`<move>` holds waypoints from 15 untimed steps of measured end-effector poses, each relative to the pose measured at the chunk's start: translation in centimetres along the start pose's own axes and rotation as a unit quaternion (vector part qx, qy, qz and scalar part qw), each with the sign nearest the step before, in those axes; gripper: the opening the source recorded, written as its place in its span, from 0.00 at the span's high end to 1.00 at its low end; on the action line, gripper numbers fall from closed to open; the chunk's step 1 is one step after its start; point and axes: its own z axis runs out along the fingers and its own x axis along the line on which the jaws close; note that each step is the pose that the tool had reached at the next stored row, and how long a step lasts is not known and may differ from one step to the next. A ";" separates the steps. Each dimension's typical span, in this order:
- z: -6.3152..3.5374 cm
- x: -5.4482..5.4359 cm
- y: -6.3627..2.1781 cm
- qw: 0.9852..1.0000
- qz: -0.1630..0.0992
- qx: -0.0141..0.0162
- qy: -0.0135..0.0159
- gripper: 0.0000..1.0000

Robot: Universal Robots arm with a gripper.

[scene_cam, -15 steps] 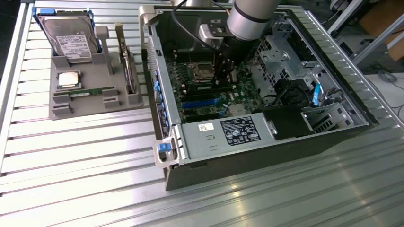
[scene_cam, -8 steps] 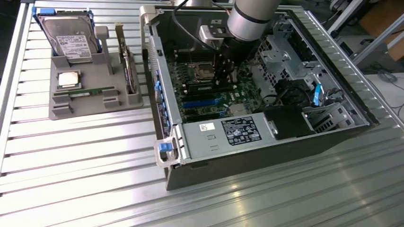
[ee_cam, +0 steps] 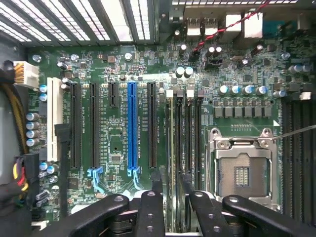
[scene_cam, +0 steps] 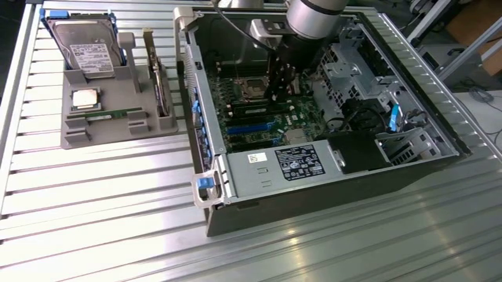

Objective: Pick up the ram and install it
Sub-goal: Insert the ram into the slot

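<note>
Green ram stands slotted beside the CPU socket, straddled by the parted end effector.

The table is made of shiny metal strips. A gray holder tray sits near its far corner, at the exterior view's left. Just beside it sits a big open computer case.
</note>
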 end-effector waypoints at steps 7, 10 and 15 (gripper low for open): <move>-0.81 -0.1 -2.07 1.000 0.000 -0.005 0.001 0.89; -2.27 -0.1 -2.18 1.000 0.000 -0.005 0.001 0.89; -2.99 -0.1 -2.78 1.000 0.000 -0.005 0.001 0.89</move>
